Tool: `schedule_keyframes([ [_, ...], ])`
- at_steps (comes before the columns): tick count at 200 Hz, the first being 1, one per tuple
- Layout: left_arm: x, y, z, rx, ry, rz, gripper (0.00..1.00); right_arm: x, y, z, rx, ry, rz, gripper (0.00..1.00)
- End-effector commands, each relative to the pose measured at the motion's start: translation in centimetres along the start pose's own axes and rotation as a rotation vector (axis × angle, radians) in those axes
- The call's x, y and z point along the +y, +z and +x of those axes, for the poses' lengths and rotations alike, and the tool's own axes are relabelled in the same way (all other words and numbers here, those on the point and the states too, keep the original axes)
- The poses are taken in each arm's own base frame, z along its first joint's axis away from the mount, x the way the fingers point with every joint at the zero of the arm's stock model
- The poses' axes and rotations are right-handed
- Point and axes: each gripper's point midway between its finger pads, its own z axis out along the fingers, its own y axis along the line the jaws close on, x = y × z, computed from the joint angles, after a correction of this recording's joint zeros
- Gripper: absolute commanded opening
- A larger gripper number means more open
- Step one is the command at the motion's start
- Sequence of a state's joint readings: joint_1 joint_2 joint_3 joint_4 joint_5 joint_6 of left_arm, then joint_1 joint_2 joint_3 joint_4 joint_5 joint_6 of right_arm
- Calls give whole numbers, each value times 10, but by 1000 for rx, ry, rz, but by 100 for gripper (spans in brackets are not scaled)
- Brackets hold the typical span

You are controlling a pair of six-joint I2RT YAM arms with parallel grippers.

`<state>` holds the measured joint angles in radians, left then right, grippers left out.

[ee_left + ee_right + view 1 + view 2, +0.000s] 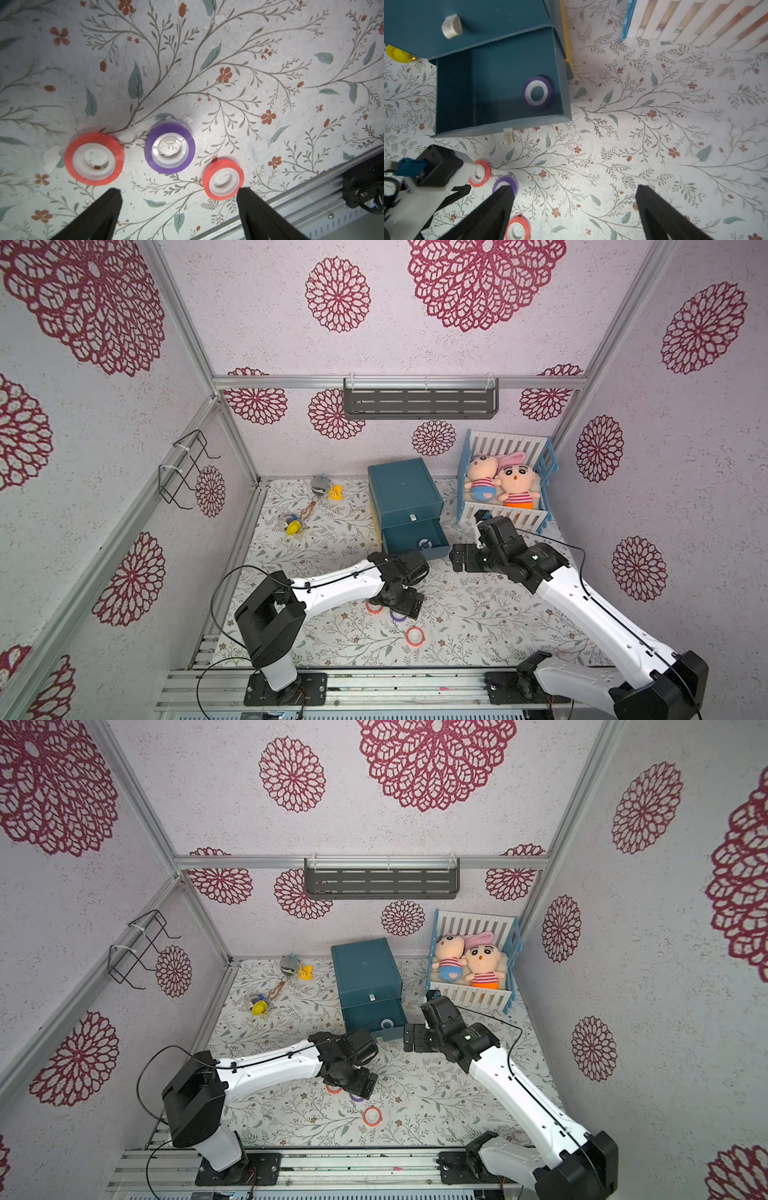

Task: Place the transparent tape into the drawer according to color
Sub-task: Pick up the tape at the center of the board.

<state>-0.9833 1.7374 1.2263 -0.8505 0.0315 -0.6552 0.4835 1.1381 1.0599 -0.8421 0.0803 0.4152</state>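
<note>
The left claw (179, 192) hangs low over the flowered tabletop (270, 62), with its two black fingers spread wide and nothing between them. Just in front of it, three tape rings with white cores lie flat. The purple tape ring (170, 148) is in the middle, with the first red-orange tape ring (94, 159) on one side and the second red-orange tape ring (223, 179) on the other, close to one fingertip. They are near each other but do not touch.

The right claw (574, 188) is released and empty too. It hovers near the front of the dark teal drawer cabinet (405, 485). The lower drawer (488, 83) is pulled out, and another purple tape ring (537, 92) already lies inside, near a corner. The upper drawer (488, 20) is closed. No yellow-orange ring is visible.

I judge that the step in hand is picking up the next ring, probably the purple one, because the open drawer holds that colour. The left claw would need to centre its fingers on it, go down almost to the tabletop because the ring is so flat, and close without pushing the red-orange neighbours.
</note>
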Motion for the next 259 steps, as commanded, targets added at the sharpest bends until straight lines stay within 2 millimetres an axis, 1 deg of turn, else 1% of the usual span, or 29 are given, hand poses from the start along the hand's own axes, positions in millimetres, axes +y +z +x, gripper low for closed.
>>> schedule_keyframes([
  [1,-14,7,-5,-10,31,13,92,-7,-13,-7,-43,36,2,99],
  [35,-24,25,-6,5,11,39,85,-16,-19,-8,-55,52,17,99],
  [69,-27,29,-12,-6,5,35,79,-23,-24,-8,-68,67,27,99],
  [102,-30,37,-8,14,15,19,74,-29,-29,-10,-79,73,37,99],
  [133,-31,40,-5,25,28,-2,70,-31,-32,-11,-90,79,37,99],
  [154,-28,42,-2,35,31,-26,69,-33,-35,-12,-98,83,35,99],
  [194,-16,42,3,36,38,-94,69,-35,-37,-12,-104,88,35,99],
  [240,-18,54,9,72,42,-92,66,-36,-37,-15,-111,91,35,99],
  [259,-17,55,10,79,42,-99,63,-38,-38,-15,-113,91,38,99],
])
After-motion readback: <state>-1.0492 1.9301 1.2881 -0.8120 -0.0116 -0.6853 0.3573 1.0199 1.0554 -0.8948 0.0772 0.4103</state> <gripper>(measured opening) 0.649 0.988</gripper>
